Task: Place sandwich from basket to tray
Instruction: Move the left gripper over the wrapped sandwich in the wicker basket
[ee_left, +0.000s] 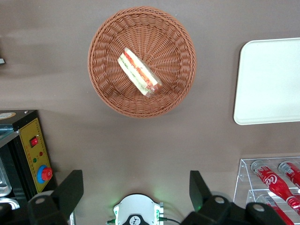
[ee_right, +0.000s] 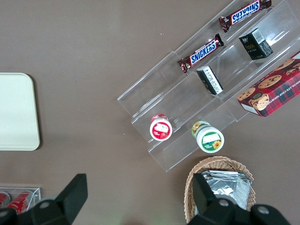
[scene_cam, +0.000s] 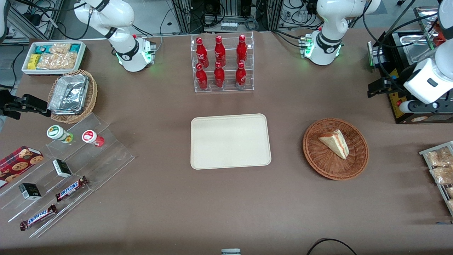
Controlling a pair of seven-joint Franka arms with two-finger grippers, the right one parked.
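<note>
The sandwich [scene_cam: 335, 143] is a pale bread wedge with red, orange and green filling. It lies in the round reddish-brown wicker basket [scene_cam: 320, 161], toward the working arm's end of the table. Both also show in the left wrist view, the sandwich [ee_left: 139, 72] in the basket [ee_left: 110, 93]. The cream tray [scene_cam: 230, 141] lies bare at the table's middle, beside the basket; its end shows in the wrist view [ee_left: 269, 79]. My left gripper [scene_cam: 378, 87] hangs open and empty high above the table, farther from the front camera than the basket, with its black fingers [ee_left: 70, 187] wide apart.
A clear rack of red bottles [scene_cam: 222, 63] stands farther from the front camera than the tray. A black control box [scene_cam: 410, 106] sits near the gripper, and a rack of snack bags [scene_cam: 440, 170] at the working arm's end. Clear shelves with snacks [scene_cam: 67, 170] lie toward the parked arm's end.
</note>
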